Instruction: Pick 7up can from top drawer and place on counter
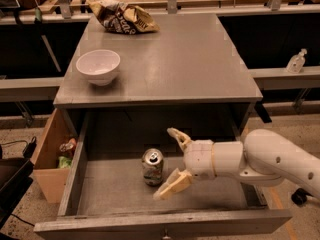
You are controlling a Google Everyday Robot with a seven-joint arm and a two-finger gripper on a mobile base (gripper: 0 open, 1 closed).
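The 7up can (152, 166) stands upright on the grey floor of the open top drawer (120, 194), left of centre. My gripper (172, 163) is inside the drawer, just right of the can, with its two tan fingers (173, 184) spread wide open toward the can. One finger reaches behind the can's right side, the other lies low in front of it. The fingers do not hold anything. The grey counter (185, 59) spreads above and behind the drawer.
A white bowl (98, 66) sits on the counter's left side and a crumpled snack bag (122, 17) at its back. A tan wooden box (50, 159) with small items stands on the floor left of the drawer. A spray bottle (296, 61) stands at the right.
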